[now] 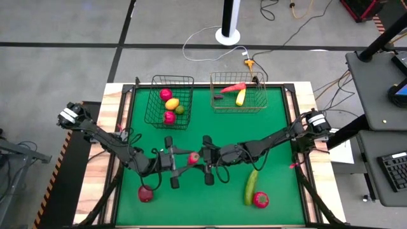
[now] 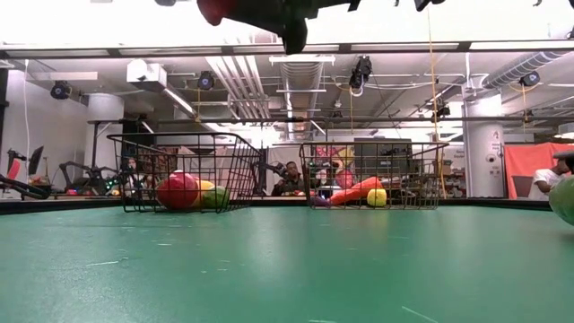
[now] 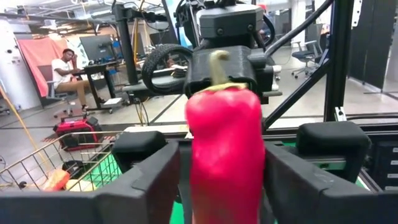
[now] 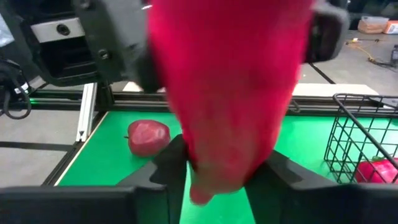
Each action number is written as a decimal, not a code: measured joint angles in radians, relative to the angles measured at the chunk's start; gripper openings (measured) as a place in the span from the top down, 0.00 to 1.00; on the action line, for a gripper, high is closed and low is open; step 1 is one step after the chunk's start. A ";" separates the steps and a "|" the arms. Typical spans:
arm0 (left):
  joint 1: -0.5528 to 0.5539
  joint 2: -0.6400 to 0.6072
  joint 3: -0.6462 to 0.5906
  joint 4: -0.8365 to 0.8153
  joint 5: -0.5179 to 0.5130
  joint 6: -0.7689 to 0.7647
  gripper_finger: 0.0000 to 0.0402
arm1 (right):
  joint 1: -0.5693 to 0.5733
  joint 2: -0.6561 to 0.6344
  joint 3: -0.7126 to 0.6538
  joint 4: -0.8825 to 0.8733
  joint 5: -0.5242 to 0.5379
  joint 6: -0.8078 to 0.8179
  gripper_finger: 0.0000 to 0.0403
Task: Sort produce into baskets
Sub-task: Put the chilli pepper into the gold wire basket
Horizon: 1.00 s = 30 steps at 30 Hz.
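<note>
Handover in mid-air: the left gripper (image 1: 180, 159) and right gripper (image 1: 205, 157) are both at the red pepper (image 1: 193, 158), well short of the baskets (image 1: 170, 102); which grips cannot be told. If both do, the left should release next.

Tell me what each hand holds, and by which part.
A red pepper sits between both hands above mid-table: the left hand flanks its body, the right hand its lower end. Which grips cannot be told.

Red pepper (image 1: 193, 158) between both tools mid-table (above green mat (image 1: 280, 152)), baskets behind.
</note>
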State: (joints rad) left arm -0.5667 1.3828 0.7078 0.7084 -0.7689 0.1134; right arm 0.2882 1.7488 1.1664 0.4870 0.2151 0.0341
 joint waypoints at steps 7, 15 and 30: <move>0.000 -0.016 -0.002 -0.003 -0.011 -0.003 0.38 | -0.005 -0.013 0.000 -0.034 -0.004 0.020 0.74; -0.002 -0.060 -0.002 -0.066 -0.018 -0.019 0.33 | -0.041 -0.078 0.000 -0.208 0.006 0.087 0.74; -0.022 -0.201 -0.001 -0.513 -0.262 -0.329 0.33 | -0.299 -0.353 0.000 -0.869 0.283 0.295 0.74</move>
State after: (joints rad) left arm -0.5888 1.1819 0.7071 0.1953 -1.0309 -0.2155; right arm -0.0109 1.3958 1.1667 -0.3823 0.4981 0.3290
